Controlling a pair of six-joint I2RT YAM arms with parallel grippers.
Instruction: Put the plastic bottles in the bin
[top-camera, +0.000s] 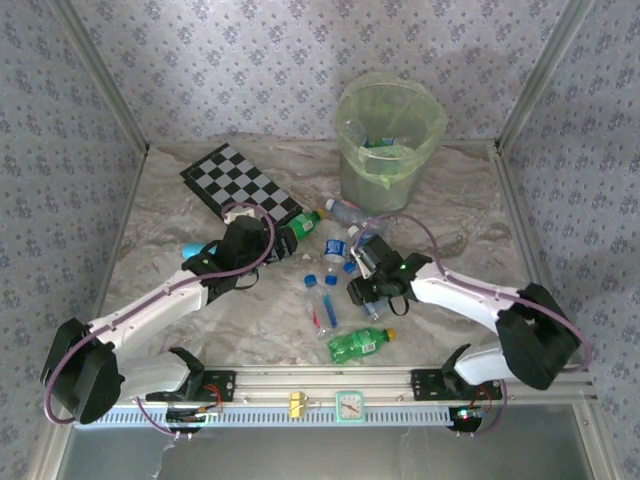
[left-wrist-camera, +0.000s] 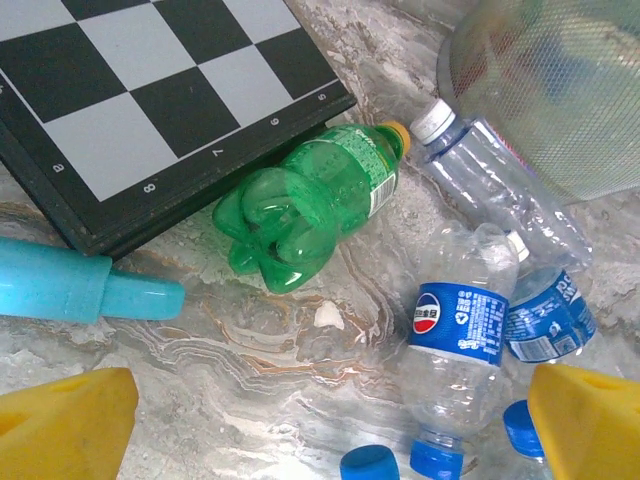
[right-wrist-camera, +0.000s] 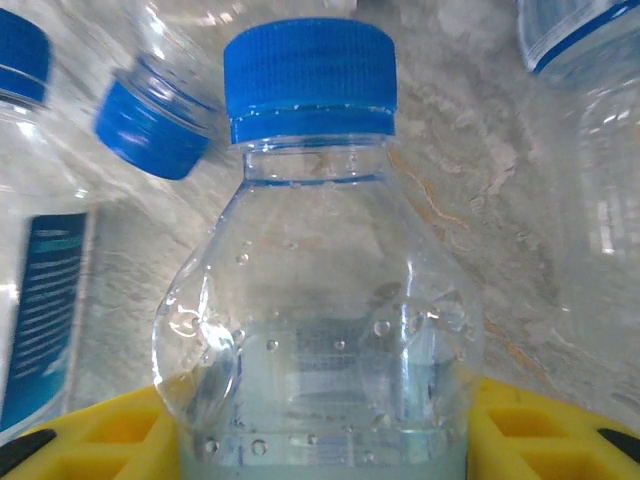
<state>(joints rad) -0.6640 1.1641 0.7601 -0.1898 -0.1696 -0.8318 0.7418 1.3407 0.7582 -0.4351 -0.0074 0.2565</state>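
Your right gripper (right-wrist-camera: 320, 425) is clamped on a clear bottle (right-wrist-camera: 315, 300). The yellow fingers (right-wrist-camera: 110, 425) sit hard against both sides of its body. The thin wall is dented at lower left and droplets cling inside it. Its ribbed blue cap (right-wrist-camera: 310, 75) points up-frame. The base is cut off at the bottom edge, so you can't tell if it's off the table.

Your left gripper (left-wrist-camera: 320, 430) has its jaws wide apart, with the yellow tips in the bottom corners of the left wrist view, over the marbled beige tabletop (left-wrist-camera: 280, 340).
- Frame centre: a crumpled green bottle (left-wrist-camera: 310, 205) with a yellow cap and lobed base, lying against the edge of the checkered board (left-wrist-camera: 150, 90).
- Right of it: a white-capped bottle (left-wrist-camera: 500, 180), clear and ridged.
- Below that: a labelled bottle (left-wrist-camera: 455, 340), clear with a blue band, its blue cap pointing down-frame.
- Left edge: a smooth teal cylinder (left-wrist-camera: 80, 290), cut off by the frame.

The bin (top-camera: 385, 180) is at upper centre-right of the top view. It's round, translucent pale yellow-green, with a thin green liner (top-camera: 390, 85) bunched over the rim. Bits of blue and white show at the bottom, too blurred through the liner to count.

A second green bottle (top-camera: 360, 345) lies at lower centre. A clear blue-capped bottle with a red-and-blue label lies just above it.
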